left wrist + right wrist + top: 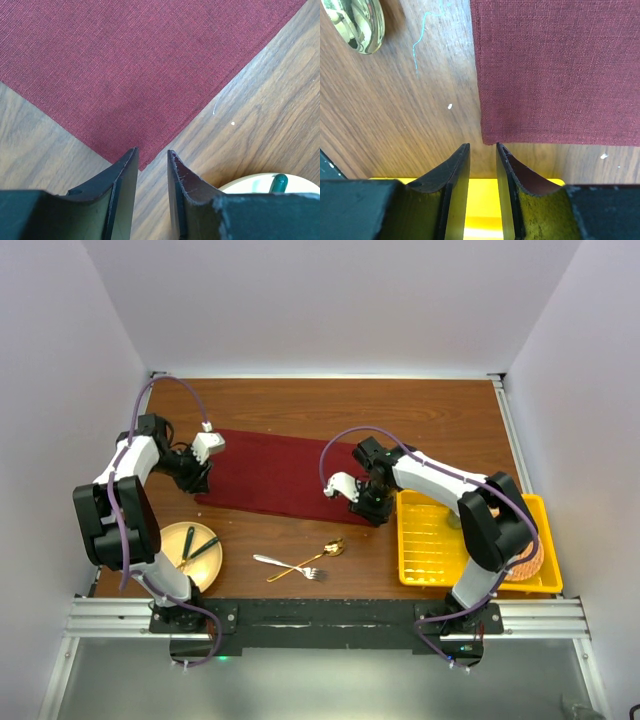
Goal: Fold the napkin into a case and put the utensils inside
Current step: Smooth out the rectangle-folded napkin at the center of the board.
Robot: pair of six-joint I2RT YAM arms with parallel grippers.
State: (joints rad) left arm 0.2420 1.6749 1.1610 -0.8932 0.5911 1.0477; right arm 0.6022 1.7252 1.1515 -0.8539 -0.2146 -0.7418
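The maroon napkin [285, 475] lies flat on the wooden table as a long folded strip, running from back left to front right. My left gripper [200, 483] hovers at the strip's left near corner. In the left wrist view the napkin [135, 65] ends in a corner just ahead of the left gripper [152, 155], whose jaws stand slightly apart with the tip of that corner showing between them. My right gripper [368, 508] is at the strip's right near corner. The right wrist view shows the napkin [555, 70] corner just past the right gripper [482, 147], open and empty. The silver fork [278, 563] and gold spoon [312, 557] lie crossed near the front edge.
A cream plate [205, 565] with dark green-handled cutlery [200, 548] sits front left, its rim [250, 181] by my left fingers. A yellow tray [440, 545] stands front right, holding the round orange woven mat [528, 560]. The spoon bowl [360, 25] lies left of the right gripper.
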